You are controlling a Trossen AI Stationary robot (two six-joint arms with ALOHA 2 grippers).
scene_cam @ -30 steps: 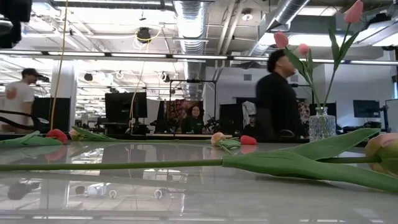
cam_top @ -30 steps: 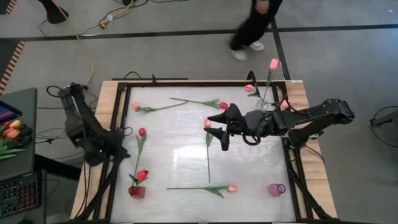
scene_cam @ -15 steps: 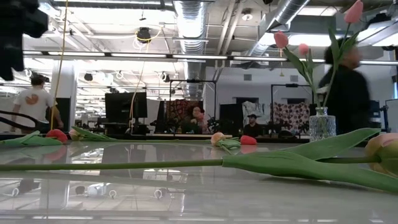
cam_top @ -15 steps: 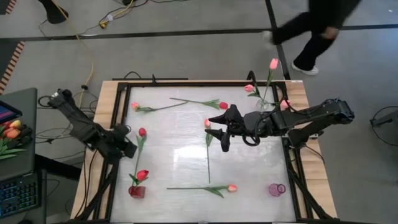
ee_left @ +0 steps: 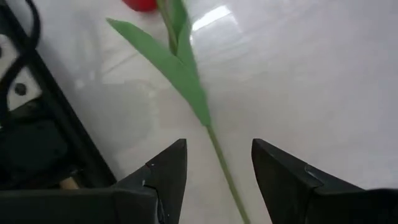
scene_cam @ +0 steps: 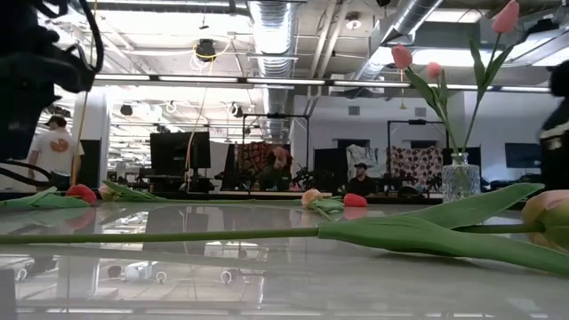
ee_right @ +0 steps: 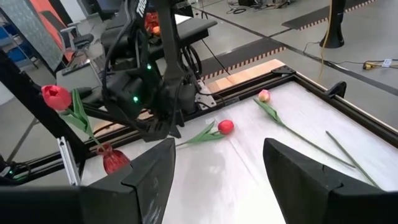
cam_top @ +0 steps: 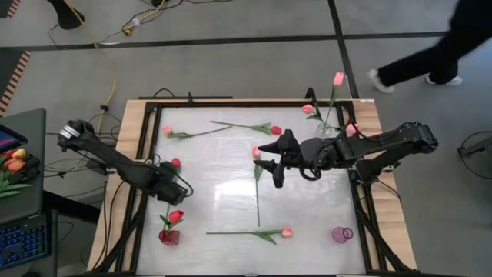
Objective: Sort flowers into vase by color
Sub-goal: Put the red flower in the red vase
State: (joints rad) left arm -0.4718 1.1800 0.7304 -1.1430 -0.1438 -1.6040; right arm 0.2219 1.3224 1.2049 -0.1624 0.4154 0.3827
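The desk [cam_top: 223, 185] is a pale glossy slab in a dark frame, with both dark arms reaching in over it. The right arm stretches from the right edge toward the middle, and the right tool [cam_top: 274, 159] hangs above the head end of a pale pink tulip [cam_top: 257, 181] whose stem lies lengthwise on the desk; its fingers stand wide apart and hold nothing. The left arm comes in from the left edge, and the left tool [ee_left: 214, 165] sits low over a red tulip [ee_left: 180, 65] lying near that edge, fingers parted either side of the stem without touching it. A clear vase [cam_top: 328, 129] near the far right corner holds three pink tulips [cam_top: 337, 79]. A small red vase [cam_top: 169, 236] at the near left corner holds one red tulip [cam_top: 175, 217]. A small purple vase [cam_top: 341, 234] stands near the near right corner. Three more tulips lie flat: a pink one [cam_top: 167, 131] and a red one [cam_top: 275, 130] along the far side, a salmon one [cam_top: 286, 232] along the near side.
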